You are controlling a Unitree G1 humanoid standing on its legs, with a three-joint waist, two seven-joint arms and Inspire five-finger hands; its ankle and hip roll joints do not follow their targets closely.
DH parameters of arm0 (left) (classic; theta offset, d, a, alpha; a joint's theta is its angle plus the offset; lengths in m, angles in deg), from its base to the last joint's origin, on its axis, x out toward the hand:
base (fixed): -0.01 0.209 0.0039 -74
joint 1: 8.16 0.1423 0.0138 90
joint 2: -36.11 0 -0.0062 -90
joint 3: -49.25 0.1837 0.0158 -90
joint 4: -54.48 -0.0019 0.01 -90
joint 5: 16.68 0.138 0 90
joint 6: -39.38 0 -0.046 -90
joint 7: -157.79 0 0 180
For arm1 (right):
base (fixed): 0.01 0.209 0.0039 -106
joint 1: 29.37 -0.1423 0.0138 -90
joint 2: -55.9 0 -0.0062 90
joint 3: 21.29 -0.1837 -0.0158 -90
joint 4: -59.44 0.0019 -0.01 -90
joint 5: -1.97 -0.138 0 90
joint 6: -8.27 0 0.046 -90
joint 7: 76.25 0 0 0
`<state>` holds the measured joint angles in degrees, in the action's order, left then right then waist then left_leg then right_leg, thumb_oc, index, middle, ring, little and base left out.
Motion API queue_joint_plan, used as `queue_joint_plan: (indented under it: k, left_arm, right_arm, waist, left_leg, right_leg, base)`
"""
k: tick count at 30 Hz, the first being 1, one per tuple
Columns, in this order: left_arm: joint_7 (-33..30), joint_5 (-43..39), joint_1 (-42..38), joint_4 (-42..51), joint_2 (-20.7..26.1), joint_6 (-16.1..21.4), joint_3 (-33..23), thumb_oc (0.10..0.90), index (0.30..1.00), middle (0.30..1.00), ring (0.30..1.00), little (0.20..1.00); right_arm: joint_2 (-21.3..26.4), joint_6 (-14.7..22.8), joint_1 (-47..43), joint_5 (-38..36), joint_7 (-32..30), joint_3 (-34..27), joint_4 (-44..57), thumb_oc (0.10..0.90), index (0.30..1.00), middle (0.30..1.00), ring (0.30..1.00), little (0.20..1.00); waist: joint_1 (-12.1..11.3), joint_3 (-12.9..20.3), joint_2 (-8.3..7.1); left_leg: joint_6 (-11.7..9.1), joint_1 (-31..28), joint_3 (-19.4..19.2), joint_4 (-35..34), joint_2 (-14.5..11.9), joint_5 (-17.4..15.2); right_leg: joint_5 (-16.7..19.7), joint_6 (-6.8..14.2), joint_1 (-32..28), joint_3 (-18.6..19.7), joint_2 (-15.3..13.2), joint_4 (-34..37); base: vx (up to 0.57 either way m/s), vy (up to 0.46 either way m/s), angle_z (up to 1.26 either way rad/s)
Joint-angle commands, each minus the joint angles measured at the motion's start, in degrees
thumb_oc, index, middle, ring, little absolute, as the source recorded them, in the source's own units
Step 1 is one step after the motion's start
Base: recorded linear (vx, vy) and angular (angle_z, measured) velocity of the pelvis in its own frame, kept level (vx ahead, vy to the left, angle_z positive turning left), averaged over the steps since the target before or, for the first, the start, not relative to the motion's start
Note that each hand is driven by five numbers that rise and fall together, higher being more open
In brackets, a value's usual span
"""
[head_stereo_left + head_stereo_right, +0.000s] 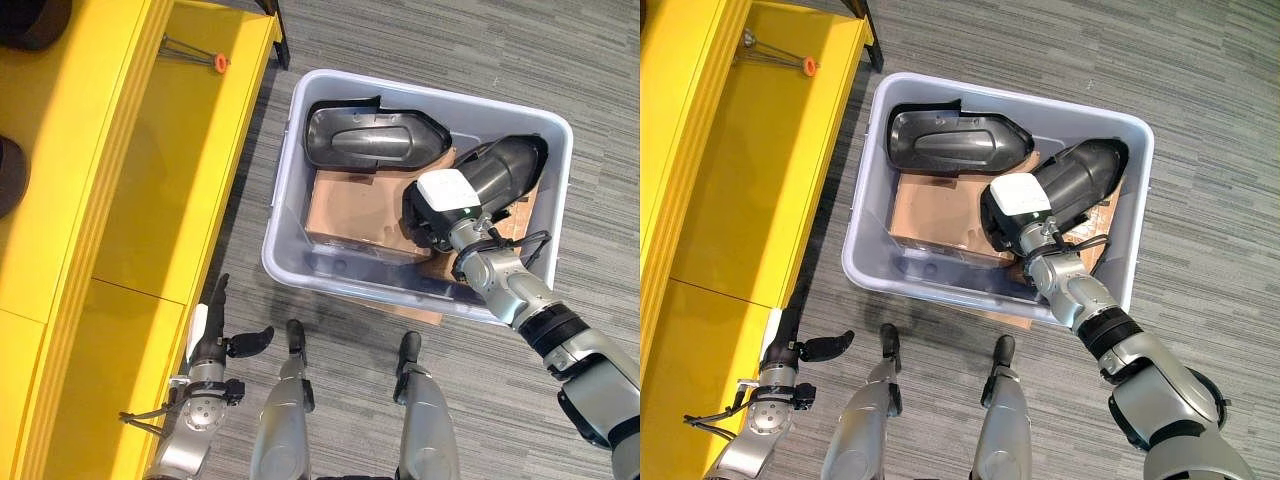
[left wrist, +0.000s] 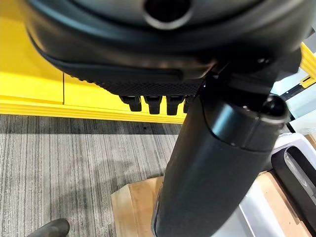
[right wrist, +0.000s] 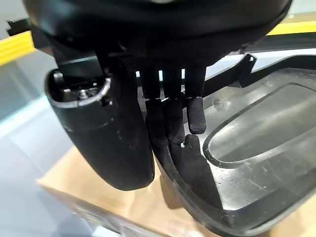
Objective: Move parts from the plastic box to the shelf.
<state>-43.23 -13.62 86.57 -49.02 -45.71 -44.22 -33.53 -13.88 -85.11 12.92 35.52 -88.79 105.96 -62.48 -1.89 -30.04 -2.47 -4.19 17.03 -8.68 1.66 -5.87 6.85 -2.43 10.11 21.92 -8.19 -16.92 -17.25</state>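
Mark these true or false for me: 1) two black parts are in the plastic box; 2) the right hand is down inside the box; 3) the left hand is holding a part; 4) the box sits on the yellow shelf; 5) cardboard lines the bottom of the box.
1) True: one black part lies at the far end of the plastic box, a second black part lies by the right hand.
2) True: the right hand reaches into the box, its fingers at the rim of a part.
3) False: the left hand hangs open beside the yellow shelf, holding nothing.
4) False: the box stands on the carpet floor beside the shelf.
5) True: cardboard lies under the parts.
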Motion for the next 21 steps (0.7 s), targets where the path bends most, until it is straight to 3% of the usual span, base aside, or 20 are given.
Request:
queue_joint_plan:
  k: [1,3,4,5,6,21]
  left_arm:
    - [-3.14,0.38,0.92,4.86,3.33,4.05,-0.52,0.9,1.0,1.0,1.0,1.0]
    - [-3.19,0.11,0.79,4.89,3.4,4.22,-0.36,0.9,1.0,1.0,1.0,1.0]
    - [-3.26,0.06,0.81,4.75,3.44,4.22,-0.22,0.9,1.0,1.0,1.0,1.0]
    - [-3.28,0.05,0.78,4.72,3.44,4.23,-0.19,0.9,1.0,1.0,1.0,1.0]
    - [-3.24,-0.06,0.76,4.53,3.49,4.21,-0.01,0.9,1.0,1.0,1.0,1.0]
    - [-2.94,-0.16,0.44,3.83,3.59,3.7,0.44,0.9,1.0,1.0,1.0,1.0]
  right_arm:
    - [1.9,-0.46,-7.72,-1.45,-5.97,-2.89,-1.63,0.4,0.3,0.3,0.3,0.3]
    - [2.19,-0.84,-8.35,-2.4,-6.52,-3.13,-3.86,0.4,0.3,0.3,0.3,0.3]
    - [2.34,-1.08,-8.48,-2.99,-6.91,-3.25,-4.81,0.616,0.602,0.602,0.602,0.602]
    - [2.34,-1.05,-8.52,-3.05,-6.98,-3.2,-4.91,0.633,0.627,0.627,0.627,0.627]
    - [2.24,-1.21,-8.83,-3.82,-7.28,-3.61,-5.72,0.9,1.0,1.0,1.0,1.0]
    - [2.81,-1.76,-8.74,-6.98,-9.22,-6.05,-6.22,0.9,1.0,1.0,1.0,1.0]
  waist:
    - [-0.83,0.25,-0.37]
    - [-0.9,0.25,-0.19]
    - [-0.88,0.25,-0.14]
    - [-0.9,0.25,-0.13]
    - [-0.88,0.25,-0.06]
    - [-0.53,0.25,-0.1]
  left_leg:
    - [1.34,-3.52,1.67,-1.09,-1.61,-3.59]
    - [1.33,-3.38,1.64,-1.06,-1.65,-3.58]
    - [1.33,-3.41,1.65,-1.11,-1.63,-3.56]
    - [1.33,-3.42,1.65,-1.12,-1.63,-3.55]
    - [1.31,-3.31,1.64,-1.18,-1.61,-3.49]
    - [1.33,-3.39,1.44,-1.06,-1.58,-3.73]
  right_leg:
    - [5.27,-1.4,4.62,-2.21,1.17,-0.55]
    - [5.23,-1.38,4.82,-2.14,1.18,-0.63]
    - [5.25,-1.36,4.84,-2.14,1.2,-0.64]
    - [5.25,-1.36,4.85,-2.14,1.2,-0.64]
    - [5.3,-1.34,4.93,-2.04,1.27,-0.54]
    - [5.33,-1.29,5.26,-1.73,1.45,-0.8]
  base:
    - [0.0,0.0,0.0]
    - [0.0,0.0,0.0]
    - [0.0,0.0,0.0]
    - [0.0,0.0,0.0]
    - [0.0,0.0,0.0]
    - [0.0,0.0,0.0]
